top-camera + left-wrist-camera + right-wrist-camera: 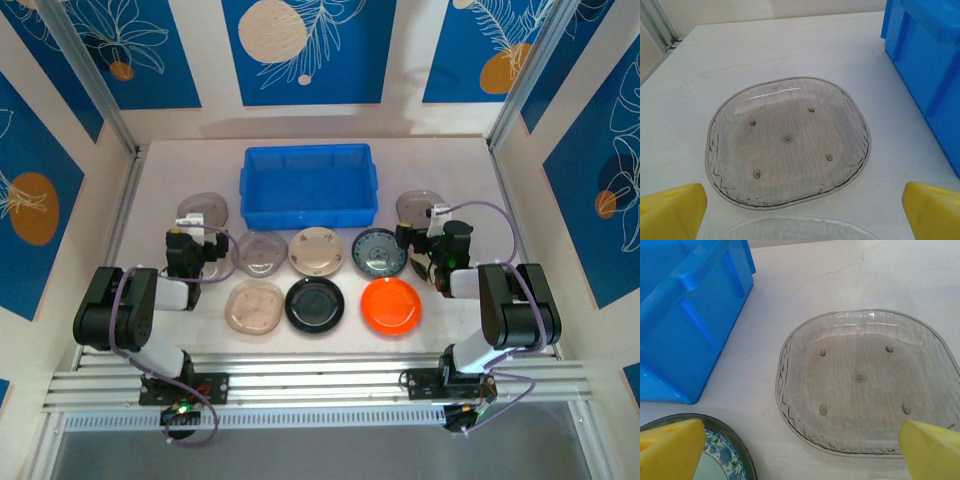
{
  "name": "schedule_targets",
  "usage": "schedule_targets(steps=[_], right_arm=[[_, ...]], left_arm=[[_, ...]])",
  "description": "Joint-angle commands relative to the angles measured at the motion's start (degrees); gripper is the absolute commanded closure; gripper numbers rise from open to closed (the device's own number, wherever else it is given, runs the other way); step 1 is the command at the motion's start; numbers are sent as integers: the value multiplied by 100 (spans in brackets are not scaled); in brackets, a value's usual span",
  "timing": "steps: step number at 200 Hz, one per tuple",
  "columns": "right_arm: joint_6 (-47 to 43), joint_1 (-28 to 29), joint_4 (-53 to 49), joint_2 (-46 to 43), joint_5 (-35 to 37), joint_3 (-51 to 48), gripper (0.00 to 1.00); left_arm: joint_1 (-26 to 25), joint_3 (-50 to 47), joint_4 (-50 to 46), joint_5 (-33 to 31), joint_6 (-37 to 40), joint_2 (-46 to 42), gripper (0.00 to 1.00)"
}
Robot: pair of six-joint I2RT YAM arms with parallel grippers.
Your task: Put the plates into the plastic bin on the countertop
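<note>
Left gripper, spread empty, faces a clear grey plate beside the single blue bin. Ten plates lie on the countertop, none in the bin, with bare counter along both sides. Right gripper, likewise spread empty, faces another clear plate.

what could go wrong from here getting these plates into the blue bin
1. The clear plate lies flat on the countertop with a low rim, so the left arm's open fingers may slide off it.
2. The blue-patterned plate sits right by the right arm's fingers; lowering could knock it.
3. The blue bin lies between the two, so loading together might make them collide.
</note>
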Motion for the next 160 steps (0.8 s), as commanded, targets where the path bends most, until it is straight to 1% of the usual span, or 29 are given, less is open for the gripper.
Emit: schedule_targets(steps=[1, 71, 76, 86, 96, 108, 120, 127, 134, 140, 151, 160], right_arm=[[27, -21, 42, -58, -91, 110, 1], [32, -16, 72, -87, -41, 100, 1], [43, 15, -50, -153, 81, 142, 1], [-32, 123, -523, -416, 322, 310, 1], [-70, 208, -1178, -624, 467, 592, 1], [-79, 335, -1643, -817, 841, 799, 1], [-79, 439, -1772, -1026, 1077, 853, 1], [86, 469, -1930, -1115, 1258, 940, 1], [316, 467, -2287, -1174, 1375, 1122, 1], [481, 453, -2708, -1194, 1437, 1342, 1], [705, 462, -3388, -1168, 1574, 1775, 1], [899, 450, -3889, -1118, 1741, 2112, 1]], left_arm=[[-31, 91, 45, 97, 29, -29, 0], [-58, 100, 17, 36, 68, -35, 0], [-98, 100, 30, -50, 90, -44, 0], [-212, 182, -209, -480, 92, -128, 0], [-238, 239, -364, -570, 87, -220, 0], [-309, 409, -841, -882, 88, -407, 0], [-335, 619, -1429, -1060, 69, -664, 0], [-349, 803, -1864, -1154, 44, -804, 0], [-348, 978, -2207, -1322, -4, -898, 0], [-349, 1152, -2577, -1589, -102, -969, 0], [-347, 1547, -3398, -2040, -458, -1148, 0], [-342, 1818, -3913, -2205, -703, -1285, 0]])
